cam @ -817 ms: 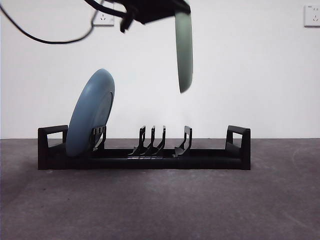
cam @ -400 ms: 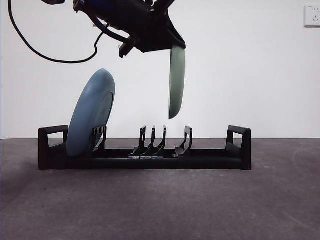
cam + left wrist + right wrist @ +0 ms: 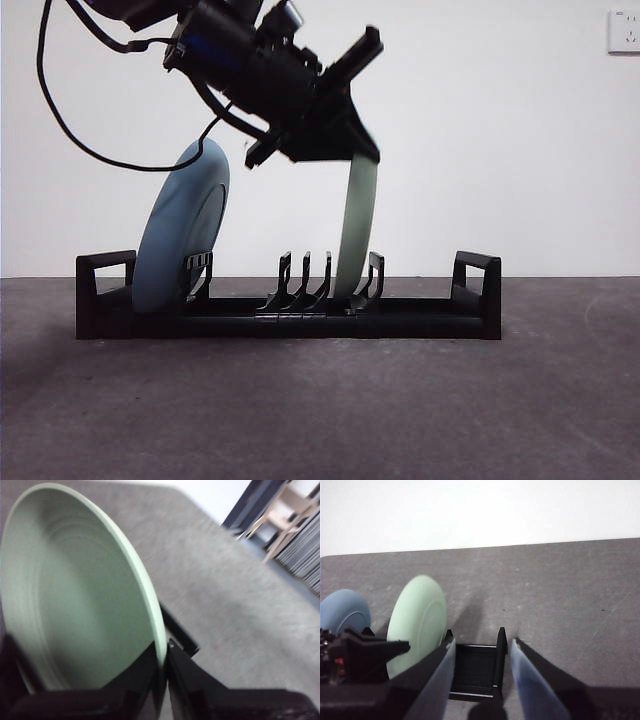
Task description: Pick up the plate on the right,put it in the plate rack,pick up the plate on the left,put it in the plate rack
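Grey table — white wall behind

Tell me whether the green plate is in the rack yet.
In: the green plate stands nearly upright, its lower edge between the rack's prongs, the left tool shut on its rim.

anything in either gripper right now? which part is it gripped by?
Left gripper holds the green plate by its upper rim, edge-on, its lower edge down among the prongs of the plate rack. Right gripper is open and holds nothing.
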Robot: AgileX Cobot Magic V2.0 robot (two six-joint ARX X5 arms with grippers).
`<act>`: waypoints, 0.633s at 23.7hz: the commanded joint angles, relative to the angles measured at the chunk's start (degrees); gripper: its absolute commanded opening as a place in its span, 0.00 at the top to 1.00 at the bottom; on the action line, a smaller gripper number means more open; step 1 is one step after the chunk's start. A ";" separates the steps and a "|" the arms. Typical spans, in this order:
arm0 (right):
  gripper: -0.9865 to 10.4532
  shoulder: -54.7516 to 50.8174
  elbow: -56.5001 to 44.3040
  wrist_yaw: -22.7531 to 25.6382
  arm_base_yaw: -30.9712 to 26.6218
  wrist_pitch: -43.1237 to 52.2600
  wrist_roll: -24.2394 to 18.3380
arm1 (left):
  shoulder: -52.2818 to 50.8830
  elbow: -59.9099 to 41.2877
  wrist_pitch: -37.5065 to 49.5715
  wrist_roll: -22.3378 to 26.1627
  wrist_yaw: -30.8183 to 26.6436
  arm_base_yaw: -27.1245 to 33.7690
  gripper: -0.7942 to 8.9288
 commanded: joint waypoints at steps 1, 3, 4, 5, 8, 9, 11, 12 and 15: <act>0.75 0.09 -0.07 0.17 -0.04 0.39 -0.26 | 0.28 0.15 -1.38 0.22 -1.05 -0.48 0.93; 0.75 0.09 -0.07 0.17 -0.02 0.39 -0.26 | 0.28 0.15 -2.91 0.33 -1.20 -0.76 0.92; 0.75 0.09 -0.07 0.17 -0.02 0.39 -0.26 | 0.28 0.15 -3.69 0.35 -1.33 -0.90 0.92; 0.75 0.09 -0.07 0.17 -0.02 0.39 -0.26 | 0.28 0.15 -4.46 0.37 -1.77 -1.16 0.92; 0.75 0.09 -0.07 0.17 -0.02 0.39 -0.26 | 0.28 0.15 -5.86 0.68 -1.53 -1.81 0.85; 0.75 0.09 -0.07 0.15 -0.02 0.37 -0.26 | 0.28 0.15 -6.08 0.72 -1.51 -2.01 0.78; 0.75 0.09 -0.07 0.09 -0.02 0.33 -0.26 | 0.26 0.15 -6.23 0.77 -1.38 -2.25 0.67; 0.75 0.09 -0.07 0.00 -0.02 0.26 -0.26 | 0.17 0.15 -6.36 0.77 -0.87 -2.25 0.63; 0.75 0.09 -0.07 -0.31 0.00 -0.85 -0.28 | -1.60 0.17 -7.87 0.90 -0.02 -2.21 0.62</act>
